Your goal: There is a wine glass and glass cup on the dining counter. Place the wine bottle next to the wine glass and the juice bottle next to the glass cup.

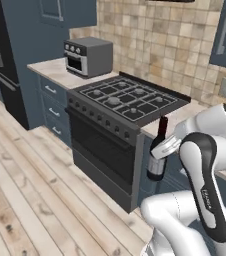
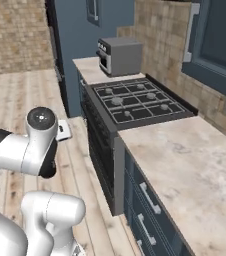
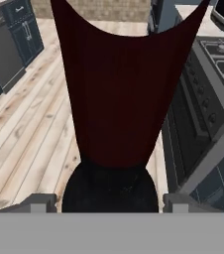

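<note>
Wine bottle: you are carrying it upright in the air, beside the stove front and clear of the floor; its dark red top is pointing up and the greyish label is showing low on the body.
Hand view: the bottle's neck and dark red top are looming right in front of the camera, with the black shoulder sitting between the two fingertips.
Gripper: it is pinching the bottle around the shoulder, the jaws pressing in from both sides.
Step in hand: judging by the task, you are hauling the bottle away from the kitchen side toward the dining counter; that counter, the wine glass, the glass cup and the juice bottle are not appearing from where you are standing.
Surroundings: the worktop is running on past the stove, the toaster oven is sitting at its far end, and wood floor is stretching out to the open side.
Next move: you are likely needing to drive the base round until the dining counter comes up, keeping the bottle level and away from the stove edge while turning.
After that: you are looking for the stemmed glass, not the tumbler, and lowering the bottle just beside it without touching.
Risk: a tall, slim bottle is prone to tipping if released before its base is resting flat.
</note>
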